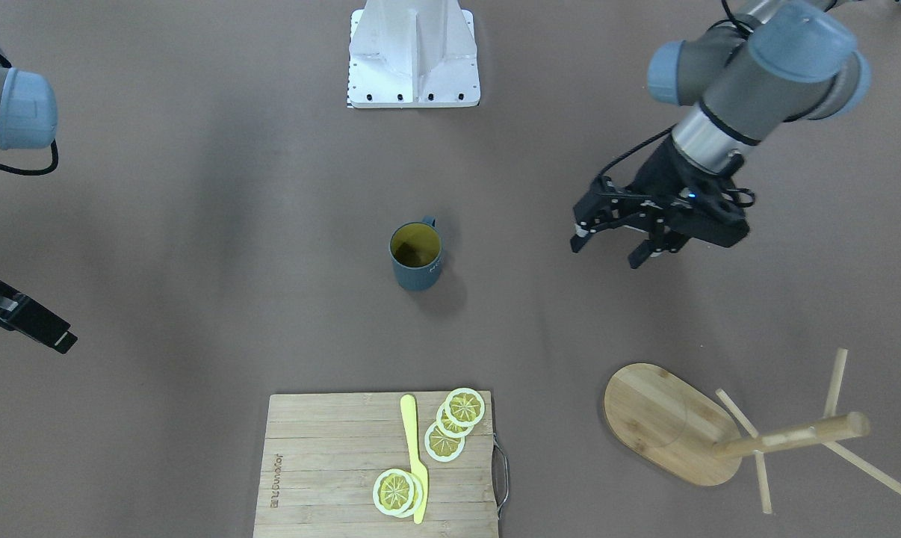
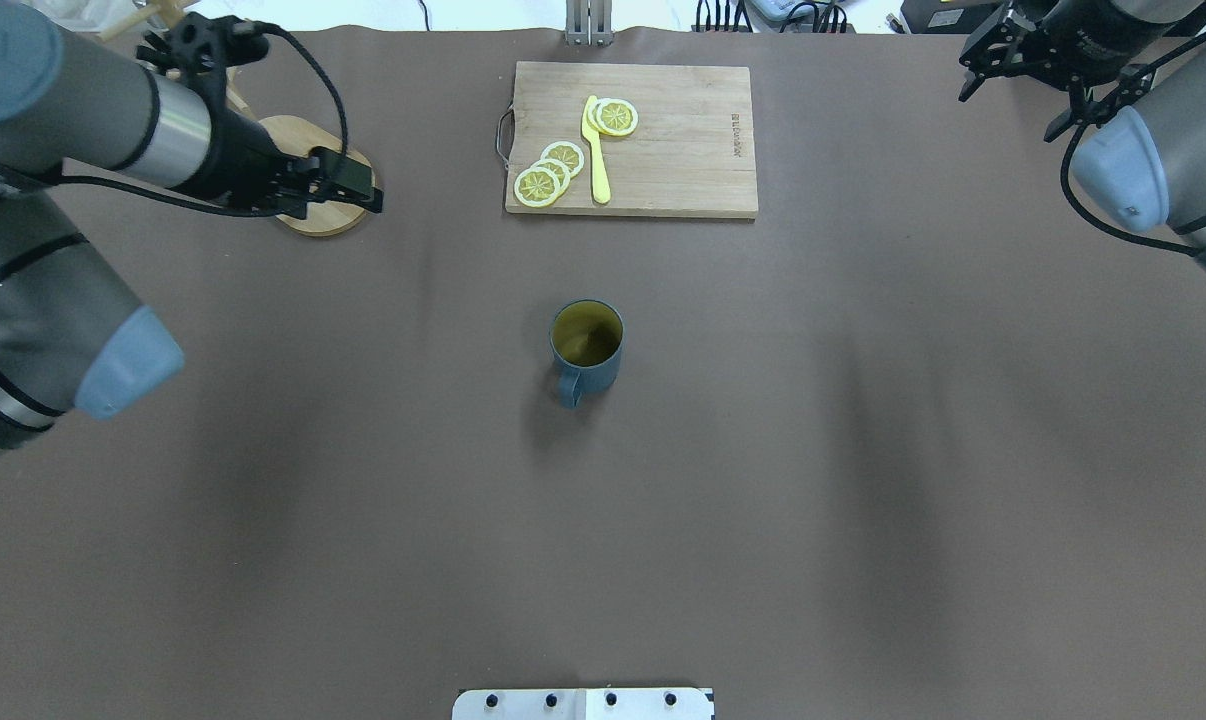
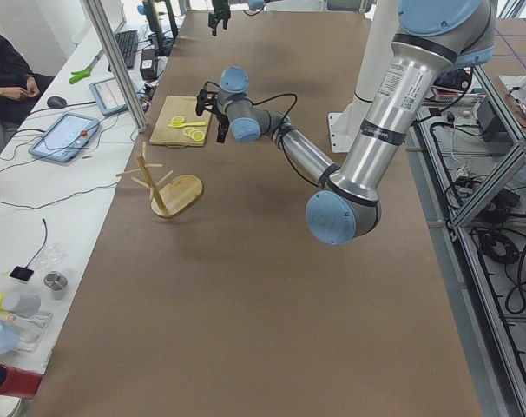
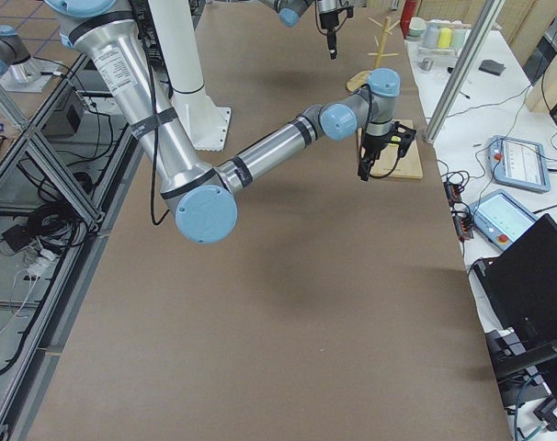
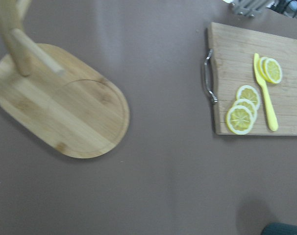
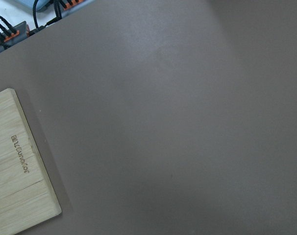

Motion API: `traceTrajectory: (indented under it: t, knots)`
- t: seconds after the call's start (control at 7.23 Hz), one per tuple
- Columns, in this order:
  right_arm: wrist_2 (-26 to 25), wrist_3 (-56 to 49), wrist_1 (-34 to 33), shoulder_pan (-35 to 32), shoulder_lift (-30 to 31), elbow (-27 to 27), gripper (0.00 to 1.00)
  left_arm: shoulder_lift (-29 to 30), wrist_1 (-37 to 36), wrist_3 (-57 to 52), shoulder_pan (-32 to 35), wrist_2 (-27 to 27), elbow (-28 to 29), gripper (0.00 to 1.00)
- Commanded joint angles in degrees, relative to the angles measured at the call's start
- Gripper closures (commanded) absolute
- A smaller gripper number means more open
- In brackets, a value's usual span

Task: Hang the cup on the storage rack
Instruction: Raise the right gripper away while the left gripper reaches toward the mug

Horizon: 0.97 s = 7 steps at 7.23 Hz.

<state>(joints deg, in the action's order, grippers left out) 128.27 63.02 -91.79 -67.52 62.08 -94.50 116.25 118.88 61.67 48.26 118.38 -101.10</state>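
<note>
The slate-blue cup [image 1: 416, 260] with its yellow inside stands upright in the middle of the table; the overhead view [image 2: 585, 345] shows its handle toward the robot. The bamboo storage rack [image 1: 667, 422] stands at the table's far left corner, its post [image 1: 794, 437] and pegs bare. My left gripper [image 1: 607, 252] is open and empty, in the air between cup and rack, over the rack's base in the overhead view [image 2: 363, 195]. The left wrist view shows the rack's base [image 5: 65, 103]. My right gripper [image 2: 1008, 112] is open and empty, at the far right corner.
A slatted cutting board [image 1: 331, 463] with lemon slices [image 1: 450, 426] and a yellow knife [image 1: 415, 456] lies at the far middle edge; its corner shows in the right wrist view [image 6: 16, 166]. The robot's white base plate [image 1: 413, 75] is at the near edge.
</note>
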Motion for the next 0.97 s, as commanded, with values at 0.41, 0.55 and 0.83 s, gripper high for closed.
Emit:
traceTrajectory:
  t: [0.41, 0.55, 0.83]
  knots:
    - [0.3, -0.6, 0.1, -0.2, -0.2, 0.6, 0.0, 3.4, 0.2, -1.4, -17.6, -17.3, -1.0, 0.07]
    - [0.4, -0.4, 0.1, -0.2, -0.4, 0.5, 0.0, 3.4, 0.2, -1.4, -21.9, -22.4, -0.9, 0.07]
    - [0.4, -0.4, 0.1, -0.2, -0.3, 0.5, 0.0, 3.5, 0.2, -1.3, -24.6, -24.5, -1.1, 0.07]
